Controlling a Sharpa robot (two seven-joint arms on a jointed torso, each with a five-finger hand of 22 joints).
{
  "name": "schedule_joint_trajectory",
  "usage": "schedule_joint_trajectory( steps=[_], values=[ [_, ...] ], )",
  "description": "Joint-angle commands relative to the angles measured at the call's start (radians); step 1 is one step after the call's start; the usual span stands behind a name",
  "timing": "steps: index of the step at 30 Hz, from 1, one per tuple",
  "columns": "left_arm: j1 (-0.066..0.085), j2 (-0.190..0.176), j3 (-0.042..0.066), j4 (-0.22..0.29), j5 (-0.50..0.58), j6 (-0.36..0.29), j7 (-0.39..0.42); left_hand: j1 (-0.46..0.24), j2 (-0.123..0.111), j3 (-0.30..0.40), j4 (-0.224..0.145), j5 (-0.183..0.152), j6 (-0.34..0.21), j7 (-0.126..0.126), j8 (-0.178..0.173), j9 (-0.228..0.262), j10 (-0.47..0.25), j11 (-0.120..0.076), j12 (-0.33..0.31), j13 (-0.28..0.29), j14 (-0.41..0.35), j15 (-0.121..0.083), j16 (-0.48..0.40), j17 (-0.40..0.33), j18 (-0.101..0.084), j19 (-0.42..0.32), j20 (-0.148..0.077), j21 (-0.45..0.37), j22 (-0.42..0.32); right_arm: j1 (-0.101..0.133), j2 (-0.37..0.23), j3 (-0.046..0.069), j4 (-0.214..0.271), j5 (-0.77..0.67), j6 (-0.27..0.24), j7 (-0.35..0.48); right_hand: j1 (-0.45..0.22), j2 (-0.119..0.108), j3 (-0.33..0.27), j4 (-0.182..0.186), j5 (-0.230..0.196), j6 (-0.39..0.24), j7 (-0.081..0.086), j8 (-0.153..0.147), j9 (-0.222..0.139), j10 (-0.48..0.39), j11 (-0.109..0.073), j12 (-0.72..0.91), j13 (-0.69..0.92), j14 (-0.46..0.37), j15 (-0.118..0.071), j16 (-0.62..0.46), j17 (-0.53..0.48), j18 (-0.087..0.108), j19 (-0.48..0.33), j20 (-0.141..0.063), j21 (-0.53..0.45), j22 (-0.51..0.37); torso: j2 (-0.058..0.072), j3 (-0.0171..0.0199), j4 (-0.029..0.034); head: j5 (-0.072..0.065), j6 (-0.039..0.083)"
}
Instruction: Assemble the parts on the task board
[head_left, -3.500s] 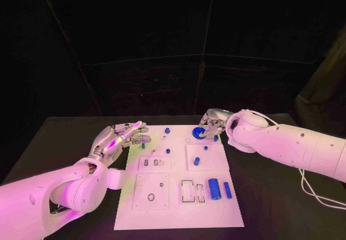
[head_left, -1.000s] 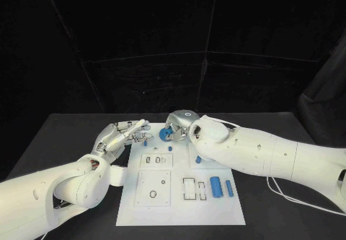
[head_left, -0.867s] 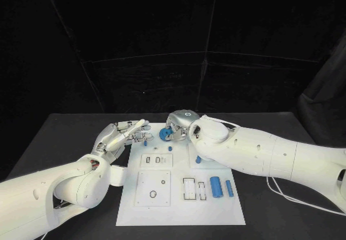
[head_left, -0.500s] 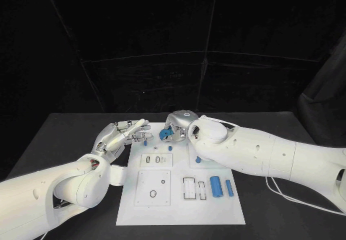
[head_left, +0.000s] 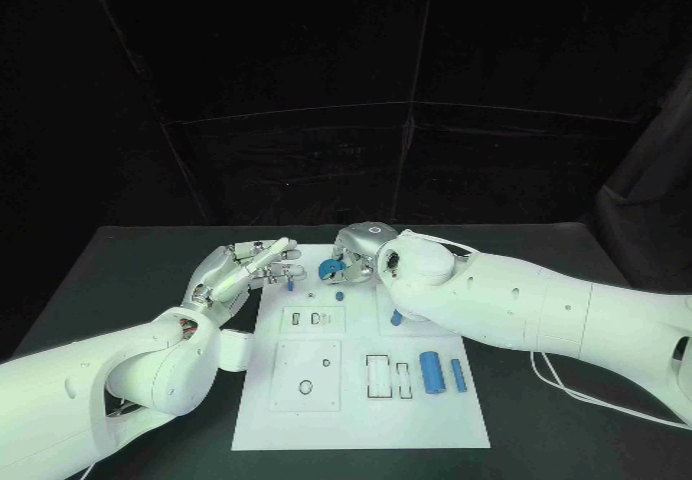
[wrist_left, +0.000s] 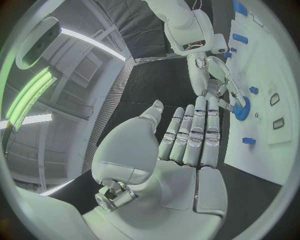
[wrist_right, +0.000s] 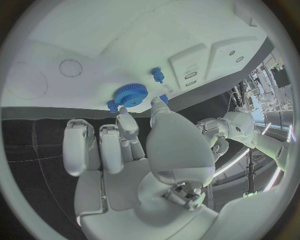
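The white task board (head_left: 361, 420) lies in the middle of the black table. My right hand (head_left: 364, 256) reaches over the board's far left part and pinches a blue gear (head_left: 335, 268) between its thumb and a finger, held tilted just above the board. In the right wrist view the gear (wrist_right: 130, 95) lies close to the board (wrist_right: 94, 40), with my right hand (wrist_right: 134, 145) at its rim and a small blue peg (wrist_right: 112, 106) beside it. My left hand (head_left: 240, 270) hovers at the board's far left edge, fingers straight and apart, holding nothing. The left wrist view shows that hand (wrist_left: 187, 145) and the gear (wrist_left: 242, 107).
A thick blue cylinder (head_left: 428, 373) and a thinner one (head_left: 457, 375) lie on the board's right side. Small blue pegs (head_left: 339, 296) (head_left: 395, 318) stand further back. Slotted white insets (head_left: 306, 320) and a rectangular cut-out (head_left: 375, 378) mark the board.
My right hand has carried the gear leftward across the far end of the board, then tilted it slightly. The left hand has hardly moved.
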Motion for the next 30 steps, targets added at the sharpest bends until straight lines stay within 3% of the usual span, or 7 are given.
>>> schedule_joint_trajectory(
  steps=[1, 10, 14, 16, 21, 24, 30],
  values=[
    [0.001, 0.000, 0.001, 0.002, -0.002, 0.009, 0.003, 0.009, 0.005, 0.000, -0.005, 0.004, 0.004, 0.009, -0.003, -0.001, -0.003, 0.004, -0.004, -0.001, 0.003, 0.004, -0.005, 0.001, 0.013, 0.005, 0.002, -0.006, -0.001, 0.002, -0.001, 0.000, -0.002, 0.013, 0.019, -0.015, -0.011, 0.006, -0.011, 0.001, 0.004, -0.011, 0.002, -0.004, -0.001, 0.001, 0.009, 0.003, 0.002, 0.070, 0.008, 0.007, 0.093, -0.003, 0.000, 0.008, -0.006, 0.038, 0.000, -0.0003, 0.0002, 0.000, 0.000],
    [0.001, -0.002, 0.001, 0.002, -0.002, 0.009, 0.003, 0.010, 0.005, 0.001, -0.005, 0.004, 0.003, 0.009, -0.004, -0.001, -0.003, 0.004, -0.004, -0.001, 0.003, 0.004, -0.006, 0.001, 0.013, 0.005, 0.002, -0.007, -0.002, 0.002, -0.015, 0.000, 0.012, 0.031, -0.017, 0.003, 0.000, 0.018, -0.021, -0.002, 0.014, -0.014, 0.003, -0.001, 0.000, 0.010, 0.010, 0.020, 0.017, 0.072, 0.009, 0.013, 0.104, -0.005, 0.007, 0.010, -0.002, 0.048, 0.000, 0.0000, -0.0010, -0.001, 0.000],
    [0.001, -0.002, 0.001, 0.002, -0.002, 0.009, 0.003, 0.010, 0.005, 0.001, -0.005, 0.004, 0.003, 0.009, -0.004, -0.001, -0.003, 0.004, -0.004, -0.001, 0.003, 0.004, -0.006, 0.001, 0.013, 0.005, 0.002, -0.007, -0.002, 0.002, -0.035, 0.000, 0.032, 0.035, -0.084, 0.020, 0.015, 0.028, -0.034, -0.005, 0.041, -0.008, 0.002, 0.002, 0.002, 0.018, 0.009, 0.034, 0.029, 0.074, 0.009, 0.016, 0.111, -0.007, 0.014, 0.011, 0.002, 0.057, 0.000, -0.0001, 0.0008, -0.002, -0.001],
    [0.001, -0.003, 0.001, 0.002, -0.002, 0.009, 0.003, 0.010, 0.005, 0.001, -0.005, 0.004, 0.003, 0.009, -0.004, -0.001, -0.003, 0.004, -0.004, -0.001, 0.003, 0.004, -0.006, 0.001, 0.013, 0.005, 0.002, -0.007, -0.002, 0.001, -0.055, 0.000, 0.048, 0.052, -0.143, 0.045, 0.021, 0.030, -0.038, -0.006, 0.049, -0.007, 0.002, 0.002, 0.002, 0.020, 0.009, 0.037, 0.032, 0.073, 0.009, 0.016, 0.110, -0.007, 0.014, 0.010, 0.003, 0.058, -0.001, -0.0001, 0.0003, -0.001, -0.001],
    [0.001, -0.006, 0.001, 0.003, -0.002, 0.010, 0.003, 0.010, 0.005, 0.001, -0.005, 0.004, 0.003, 0.009, -0.004, -0.001, -0.003, 0.004, -0.004, -0.001, 0.003, 0.004, -0.006, 0.001, 0.013, 0.005, 0.002, -0.007, -0.002, 0.001, -0.142, -0.001, 0.106, 0.184, -0.244, 0.190, 0.078, 0.044, -0.044, -0.028, 0.079, -0.006, 0.001, 0.000, 0.001, 0.009, 0.007, 0.022, 0.021, 0.064, 0.007, -0.004, 0.076, 0.000, -0.010, 0.009, -0.012, 0.027, -0.001, 0.0007, -0.0031, -0.002, 0.003],
    [0.001, -0.008, 0.001, 0.003, -0.002, 0.010, 0.003, 0.010, 0.006, 0.002, -0.006, 0.004, 0.003, 0.009, -0.004, -0.001, -0.003, 0.004, -0.005, -0.001, 0.003, 0.004, -0.006, 0.001, 0.013, 0.006, 0.002, -0.007, -0.002, 0.001, -0.216, -0.001, 0.139, 0.337, -0.245, 0.298, 0.133, 0.052, -0.040, -0.055, 0.076, 0.005, -0.003, 0.005, 0.003, -0.009, 0.004, -0.005, 0.000, 0.055, 0.004, -0.026, 0.040, 0.008, -0.037, 0.007, -0.030, -0.009, -0.003, 0.0009, -0.0055, -0.002, 0.006],
    [0.001, -0.010, 0.001, 0.004, -0.002, 0.011, 0.004, 0.012, 0.007, 0.004, -0.009, 0.004, 0.004, 0.008, -0.005, -0.001, -0.002, 0.004, -0.005, -0.001, 0.004, 0.004, -0.007, 0.002, 0.013, 0.006, 0.002, -0.008, -0.003, 0.001, -0.373, -0.001, 0.165, 0.588, -0.176, 0.461, 0.244, 0.035, -0.033, -0.132, 0.069, 0.030, -0.012, 0.013, 0.005, -0.030, -0.006, -0.040, -0.027, 0.049, -0.004, -0.046, 0.017, 0.016, -0.066, -0.001, -0.052, -0.048, -0.004, 0.0040, -0.0139, -0.005, 0.015]
  ],
)
